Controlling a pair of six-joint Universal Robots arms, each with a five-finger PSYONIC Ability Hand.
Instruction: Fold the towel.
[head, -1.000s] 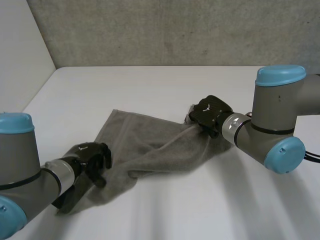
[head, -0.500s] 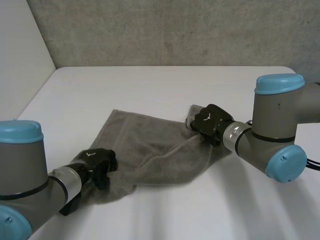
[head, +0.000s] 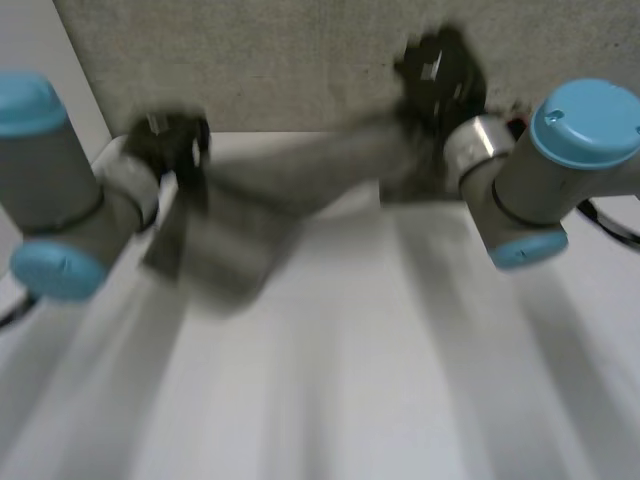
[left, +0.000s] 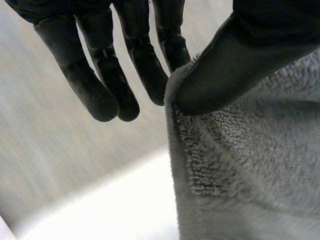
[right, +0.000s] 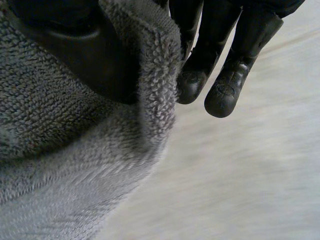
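My left hand (left: 235, 62), far left: thumb pinches the towel (head: 295, 170) edge against fingers, the rest near straight. The towel is strung up between both hands, sagging mid, apparently off the table (head: 350, 390). Soft, light, floppy terry, I reckon; grippy enough, best held at edges/corners. My right hand (right: 75, 55), far right: same thumb pinch on an edge.

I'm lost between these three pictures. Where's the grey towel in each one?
Head view: the towel hangs stretched in the air between the left hand and the right hand.
Left wrist view: the towel lies beside the fingers, its edge pinched under the left hand thumb.
Right wrist view: the towel has its edge pinched between the right hand thumb and fingers.
Shared landmark: the black hands gripping the towel's ends.
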